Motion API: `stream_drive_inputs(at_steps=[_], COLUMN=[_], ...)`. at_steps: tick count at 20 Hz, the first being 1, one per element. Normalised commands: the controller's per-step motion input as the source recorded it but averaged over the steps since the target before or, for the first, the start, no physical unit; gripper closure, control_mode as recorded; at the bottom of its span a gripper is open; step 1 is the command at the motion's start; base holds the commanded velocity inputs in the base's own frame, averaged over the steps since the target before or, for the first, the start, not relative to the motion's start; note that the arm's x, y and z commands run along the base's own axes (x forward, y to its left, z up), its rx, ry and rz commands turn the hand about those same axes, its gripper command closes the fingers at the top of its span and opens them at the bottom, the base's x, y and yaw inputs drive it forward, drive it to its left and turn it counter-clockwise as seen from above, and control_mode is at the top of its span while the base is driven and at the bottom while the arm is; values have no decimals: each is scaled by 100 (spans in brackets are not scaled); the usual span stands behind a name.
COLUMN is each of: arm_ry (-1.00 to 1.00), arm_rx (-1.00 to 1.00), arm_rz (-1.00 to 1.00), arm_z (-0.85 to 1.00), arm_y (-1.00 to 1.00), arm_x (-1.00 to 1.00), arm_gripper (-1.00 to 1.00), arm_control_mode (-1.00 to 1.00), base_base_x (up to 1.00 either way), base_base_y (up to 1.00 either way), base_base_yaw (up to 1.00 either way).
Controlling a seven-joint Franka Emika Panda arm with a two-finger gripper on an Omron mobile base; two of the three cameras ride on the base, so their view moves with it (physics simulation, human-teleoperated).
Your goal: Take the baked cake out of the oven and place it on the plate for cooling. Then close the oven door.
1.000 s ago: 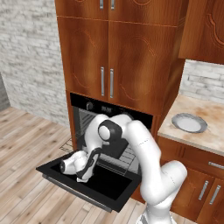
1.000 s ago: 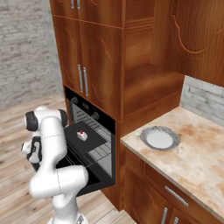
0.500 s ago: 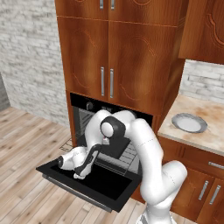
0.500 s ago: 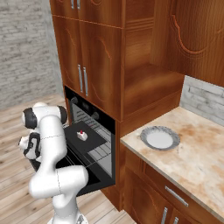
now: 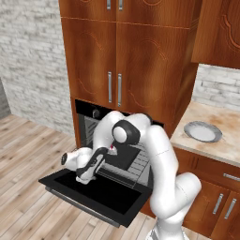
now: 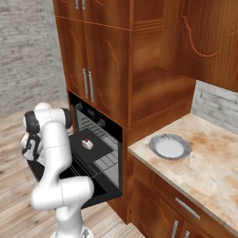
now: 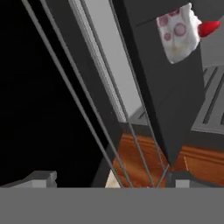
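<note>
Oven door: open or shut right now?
Open. The oven door lies folded down flat, with the baked cake visible inside on the dark tray.

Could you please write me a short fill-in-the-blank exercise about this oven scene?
1. The oven door hangs ____.
2. The baked cake sits on a dark tray inside the ____.
3. The plate rests on the ____, with nothing on it.
4. The claw stands ____ above the door.

Missing words: open; oven; counter; open

No lettering, label, brand mark or number can be read anywhere in these views. The oven's (image 6: 95, 139) control strip is too small and dark to make out, and the cabinet fronts bear only carved ornament.
</note>
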Motion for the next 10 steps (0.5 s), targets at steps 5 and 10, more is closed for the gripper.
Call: stream_drive_inputs(at_steps=[5,10], arm_ry=[-6,-13], arm_rx=[8,2], arm_rz=[-22,-15], arm_z=[38,29], arm_y=[-3,-10], arm_x=[0,0], arm_gripper=[-100,-100], arm_control_mode=[-100,-100], base_base_x=[0,0], base_base_y=[0,0], base_base_yaw=[0,0])
